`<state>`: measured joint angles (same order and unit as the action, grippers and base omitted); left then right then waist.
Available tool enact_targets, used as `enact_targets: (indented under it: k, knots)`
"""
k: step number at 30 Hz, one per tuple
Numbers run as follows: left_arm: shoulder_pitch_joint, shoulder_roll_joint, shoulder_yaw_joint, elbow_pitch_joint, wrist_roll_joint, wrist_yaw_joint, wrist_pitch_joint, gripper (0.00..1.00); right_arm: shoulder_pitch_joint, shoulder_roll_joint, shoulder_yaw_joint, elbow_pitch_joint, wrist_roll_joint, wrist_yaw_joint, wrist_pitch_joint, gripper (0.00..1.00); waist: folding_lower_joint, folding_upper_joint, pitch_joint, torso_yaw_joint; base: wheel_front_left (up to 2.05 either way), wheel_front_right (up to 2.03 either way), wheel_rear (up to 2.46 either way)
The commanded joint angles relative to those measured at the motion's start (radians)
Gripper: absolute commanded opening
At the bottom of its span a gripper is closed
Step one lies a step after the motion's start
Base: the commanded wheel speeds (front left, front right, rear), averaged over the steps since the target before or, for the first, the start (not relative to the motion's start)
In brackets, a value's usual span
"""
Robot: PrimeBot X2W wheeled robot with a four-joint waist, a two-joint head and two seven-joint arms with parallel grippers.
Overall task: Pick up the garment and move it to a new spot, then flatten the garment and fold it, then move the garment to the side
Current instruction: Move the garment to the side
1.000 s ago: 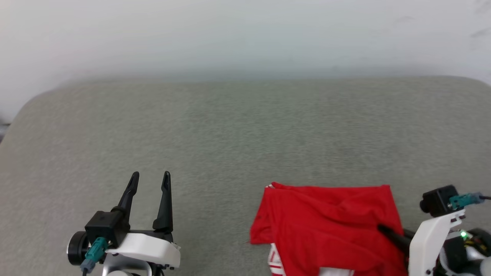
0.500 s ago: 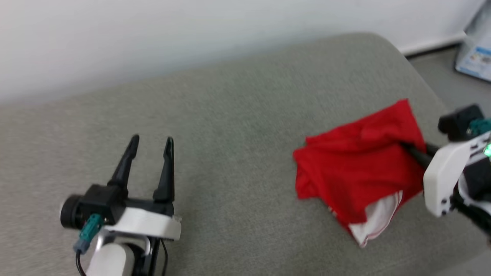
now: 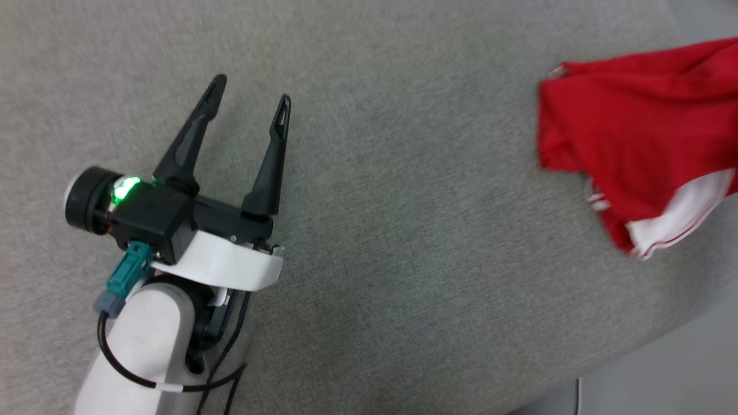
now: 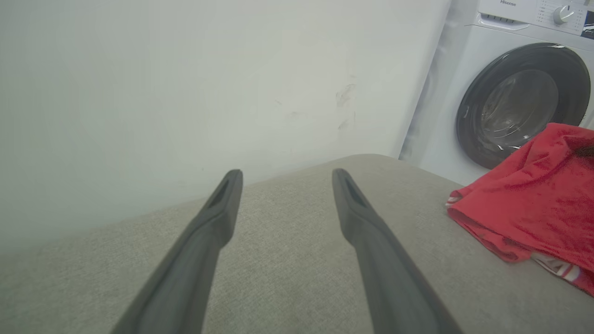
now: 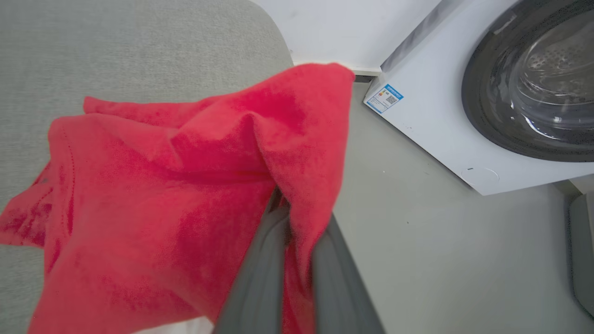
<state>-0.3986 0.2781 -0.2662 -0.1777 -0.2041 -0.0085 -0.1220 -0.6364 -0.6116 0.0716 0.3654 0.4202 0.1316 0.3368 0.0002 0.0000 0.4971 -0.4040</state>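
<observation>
The garment [image 3: 634,132], red with a white striped-edge sleeve, is held up at the right end of the grey padded surface [image 3: 403,202] in the head view. In the left wrist view the garment [image 4: 533,204] is at the right. The right wrist view shows the garment [image 5: 153,185] bunched and lifted, with my right gripper [image 5: 292,208] shut on a fold of its red cloth. My left gripper [image 3: 251,98] is open and holds nothing, well to the left of the garment; its fingers [image 4: 213,218] hover over bare cushion.
A white washing machine [image 5: 487,93] with a dark round door stands on the grey floor [image 5: 441,255] past the cushion's right end; the same washing machine [image 4: 510,93] sits beyond the garment. A pale wall [image 4: 185,93] backs the cushion.
The head camera has swung right and down, and the garment now sits at the picture's right edge. The right gripper has stayed shut on the garment, the left open.
</observation>
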Motion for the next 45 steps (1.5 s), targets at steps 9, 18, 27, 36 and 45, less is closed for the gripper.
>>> enact_targets:
  k: [9,18,27,36,45]
  knots:
    - [-0.099,0.023,-0.014,-0.049,0.025,-0.015,0.036,1.0,-0.132,-0.012,-0.138,0.234,-0.063,-0.002,-0.137,0.0,-0.0002,0.0,0.19,0.044,0.0,0.0,0.0]
    - [-0.145,0.005,-0.041,-0.033,0.028,-0.019,0.017,1.0,-0.191,0.025,-0.139,0.414,-0.077,-0.002,-0.278,1.0,-0.0002,0.0,0.195,0.076,0.0,0.0,0.0]
    - [-0.04,-0.033,-0.036,0.069,-0.02,0.011,-0.072,1.0,-0.176,-0.006,-0.18,0.548,-0.168,-0.002,-0.485,1.0,-0.0002,0.0,0.001,0.131,0.0,0.0,0.0]
    - [0.117,-0.069,-0.002,0.146,-0.075,0.06,-0.121,1.0,-0.022,0.041,-0.159,0.451,-0.154,-0.002,-0.577,1.0,-0.0002,0.0,-0.202,0.204,0.0,0.0,0.0]
    - [0.242,-0.088,0.04,0.208,-0.114,0.086,-0.139,1.0,0.243,0.21,-0.179,0.218,-0.153,-0.002,-0.586,1.0,-0.0002,0.0,-0.34,0.282,0.0,0.0,0.0]
